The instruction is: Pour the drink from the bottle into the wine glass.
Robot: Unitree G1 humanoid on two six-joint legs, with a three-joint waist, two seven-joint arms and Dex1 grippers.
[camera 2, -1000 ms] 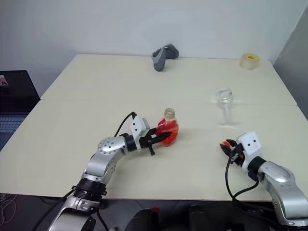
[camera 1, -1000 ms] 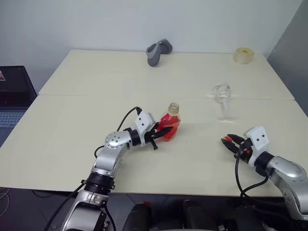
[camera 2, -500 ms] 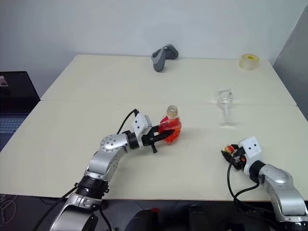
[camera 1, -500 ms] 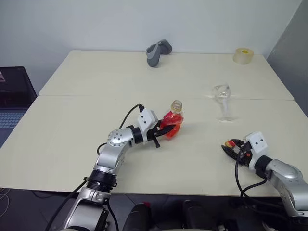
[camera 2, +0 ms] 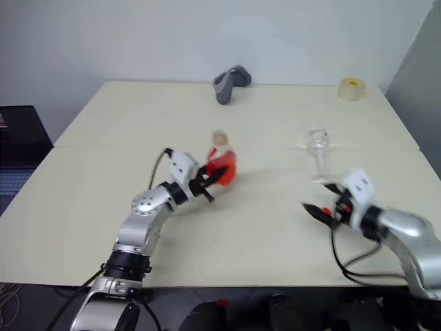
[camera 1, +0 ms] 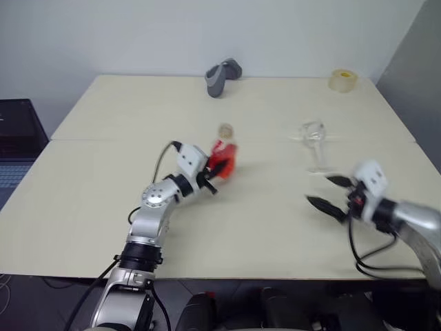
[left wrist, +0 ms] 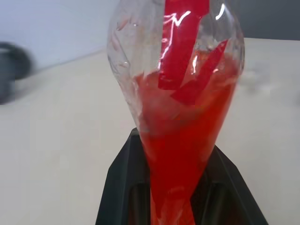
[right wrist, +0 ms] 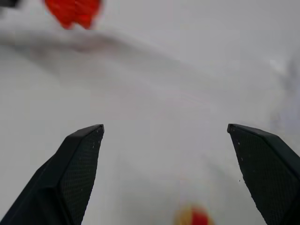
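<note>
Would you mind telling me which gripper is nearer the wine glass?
Right. The right gripper hovers open just before the wine glass; the left gripper holds the bottle farther left.

Left gripper (camera 1: 212, 176) clamped on bottle (camera 1: 222, 160), mid-table, red drink (camera 1: 220, 165) in lower body, open mouth at 12 o'clock. Right gripper (camera 1: 329, 194) fingers spread wide, empty, at 6 o'clock of wine glass (camera 1: 315, 144), apart from it. Grey object (camera 1: 221, 75) and tape roll (camera 1: 341, 80) at far edge.
</note>
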